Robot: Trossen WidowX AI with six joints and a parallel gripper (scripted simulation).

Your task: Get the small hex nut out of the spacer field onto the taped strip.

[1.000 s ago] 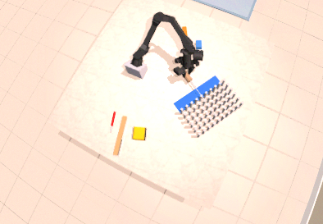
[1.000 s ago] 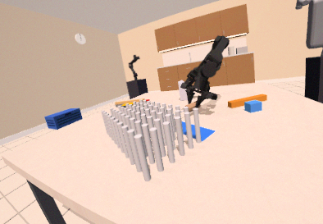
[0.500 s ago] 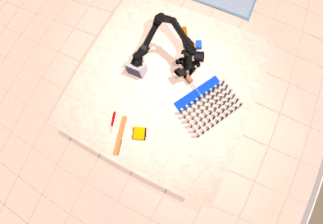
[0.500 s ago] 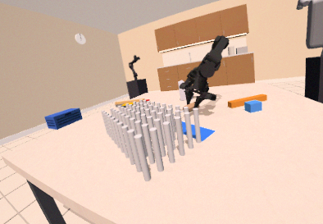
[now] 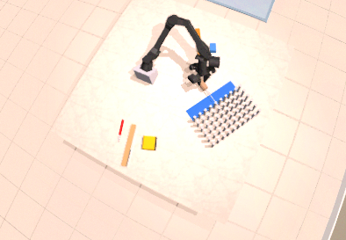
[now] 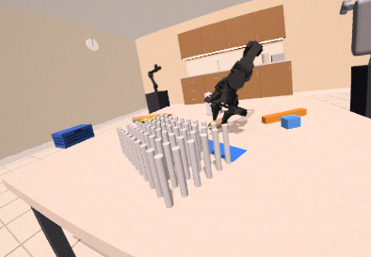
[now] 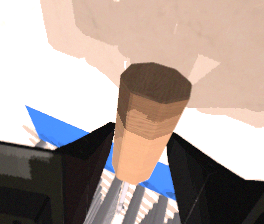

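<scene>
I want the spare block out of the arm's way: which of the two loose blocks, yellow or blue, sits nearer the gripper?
The small blue block, beside the orange bar.

hex nut too small or hidden among the spacers (image 5: 226, 113) (image 6: 176, 162), tool's far tip (image 5: 214, 101) indistinct at the front row

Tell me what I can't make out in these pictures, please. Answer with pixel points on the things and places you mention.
- Nut: not visible in any view; the spacers (image 5: 225, 116) (image 6: 162, 181) (image 7: 109, 197) crowd the field.
- Tool's tip: too thin to follow from above; in the wrist view the bottom edge cuts off its shaft (image 7: 124, 194).
- Handle's (image 5: 204, 85) (image 7: 143, 145) lower end: behind spacers in the exterior view.
</scene>
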